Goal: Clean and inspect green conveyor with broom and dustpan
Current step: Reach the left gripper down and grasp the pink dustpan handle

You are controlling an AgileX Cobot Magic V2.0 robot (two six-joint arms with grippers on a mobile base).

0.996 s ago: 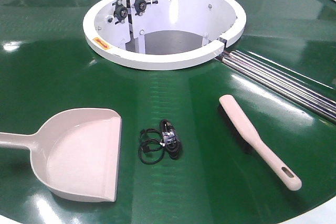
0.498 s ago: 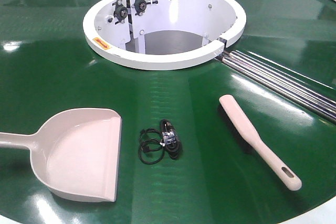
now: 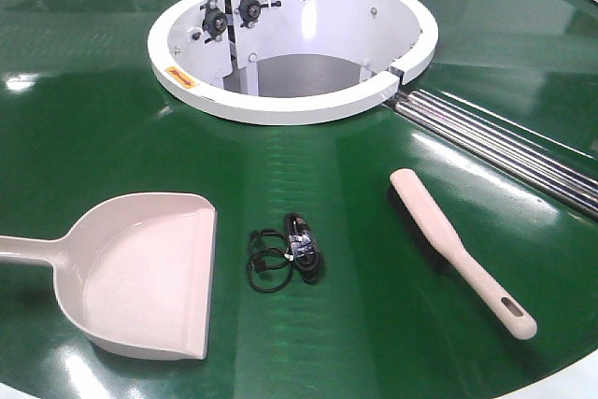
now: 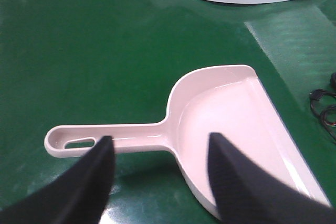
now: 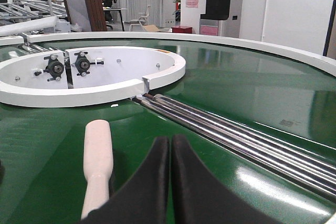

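Observation:
The green conveyor (image 3: 112, 137) fills the front view, its white ring opening (image 3: 290, 105) at the top centre. The pale pink dustpan (image 3: 140, 273) lies at front left, handle pointing left. The broom (image 3: 458, 249) lies at front right, handle toward the near edge. No gripper shows in the front view. In the left wrist view my left gripper (image 4: 160, 148) is open, hovering over the dustpan (image 4: 231, 124) where handle meets pan. My right gripper (image 5: 170, 145) is shut on nothing, with the broom (image 5: 97, 161) lying just to its left on the belt.
A coiled black cable (image 3: 285, 254) lies between dustpan and broom. Silver rollers (image 3: 505, 147) run from the ring to the right edge. The conveyor's white outer rim (image 3: 570, 385) shows at the front right corner.

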